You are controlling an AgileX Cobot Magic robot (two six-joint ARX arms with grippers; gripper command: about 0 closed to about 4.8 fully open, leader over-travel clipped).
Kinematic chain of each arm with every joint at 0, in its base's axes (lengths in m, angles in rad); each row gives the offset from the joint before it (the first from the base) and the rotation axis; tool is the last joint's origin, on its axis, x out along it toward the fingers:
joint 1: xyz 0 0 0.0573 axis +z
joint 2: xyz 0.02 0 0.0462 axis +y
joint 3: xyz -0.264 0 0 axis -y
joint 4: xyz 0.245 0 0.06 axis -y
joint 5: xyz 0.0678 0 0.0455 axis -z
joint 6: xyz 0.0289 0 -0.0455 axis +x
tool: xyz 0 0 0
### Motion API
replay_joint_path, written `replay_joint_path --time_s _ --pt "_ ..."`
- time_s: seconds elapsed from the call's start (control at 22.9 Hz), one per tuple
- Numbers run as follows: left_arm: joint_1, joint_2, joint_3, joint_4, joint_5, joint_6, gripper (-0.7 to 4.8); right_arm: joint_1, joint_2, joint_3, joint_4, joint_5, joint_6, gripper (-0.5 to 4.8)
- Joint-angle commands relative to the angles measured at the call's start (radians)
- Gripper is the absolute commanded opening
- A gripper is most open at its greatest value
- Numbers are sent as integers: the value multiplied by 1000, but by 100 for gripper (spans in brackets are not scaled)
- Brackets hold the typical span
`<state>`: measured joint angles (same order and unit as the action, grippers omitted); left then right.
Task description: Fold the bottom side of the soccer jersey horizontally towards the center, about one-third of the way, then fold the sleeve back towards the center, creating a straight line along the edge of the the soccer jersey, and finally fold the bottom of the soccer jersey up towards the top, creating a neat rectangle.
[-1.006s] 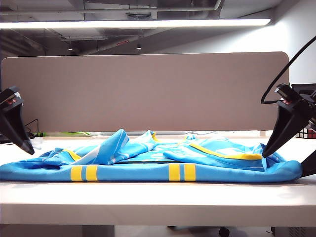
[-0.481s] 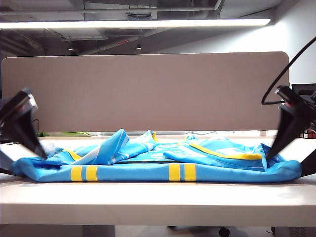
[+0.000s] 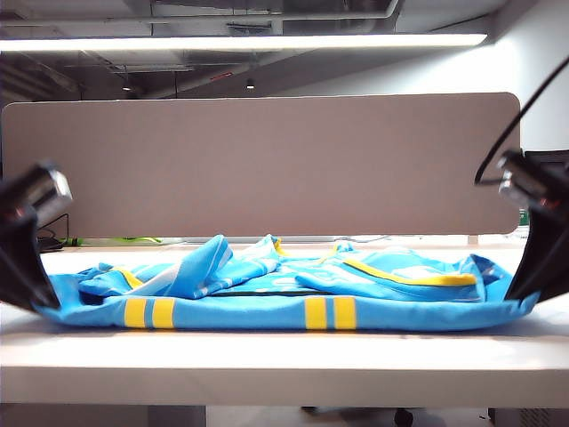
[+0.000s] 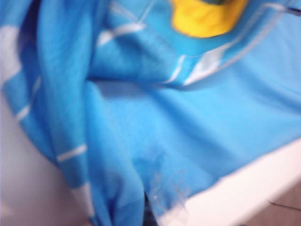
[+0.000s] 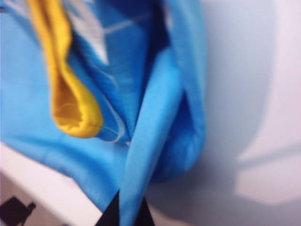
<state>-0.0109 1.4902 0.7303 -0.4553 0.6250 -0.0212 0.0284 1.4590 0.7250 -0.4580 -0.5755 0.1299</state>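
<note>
Sky-blue soccer jersey (image 3: 284, 298) lies rumpled across the white table (image 3: 284, 360), before a beige partition (image 3: 267, 165). The left gripper (image 3: 40, 298) and right gripper (image 3: 524, 294) are closed on its opposite ends. Only the wrist views, though blurred, show cloth pinched between dark fingertips (image 5: 124, 214), apparently a single folded edge.

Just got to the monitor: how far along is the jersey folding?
Early. The jersey lies rumpled, no neat fold showing. In hand: left gripper and right gripper, jaws shut, pinch its two ends at the table's front edge. All three folds look left.
</note>
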Motion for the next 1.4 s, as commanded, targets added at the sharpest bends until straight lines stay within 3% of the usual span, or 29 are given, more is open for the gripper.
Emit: replay_joint_path --time_s 0.04,0.35,0.48,0.61,0.79,0.87,1.01,1.31,1.4 --pt "0 -122 2 -93 7 8 -5 1 -111 0 -119 0 -50 -9" --pt "-3 -608 2 -367 -19 -70 -5 1 -514 0 -381 27 -52 -8" --pt "-3 -721 2 -370 -65 -113 -5 1 -625 0 -409 62 -40 -9" --pt "-3 -703 2 -300 -66 -126 -5 0 -624 0 -337 69 -17 -9" --pt "-3 -577 3 -80 -63 -182 -5 0 -527 6 -98 63 74 -8" --pt "-3 -440 5 127 -63 -240 -5 0 -354 77 37 61 89 -9" --pt "-3 -245 54 294 -64 -267 -6 0 -117 216 120 61 87 -8" --pt "-5 206 308 463 -85 -263 -6 4 380 574 243 57 86 -8" --pt "-5 310 379 500 -156 -260 -5 4 483 638 349 57 87 0"
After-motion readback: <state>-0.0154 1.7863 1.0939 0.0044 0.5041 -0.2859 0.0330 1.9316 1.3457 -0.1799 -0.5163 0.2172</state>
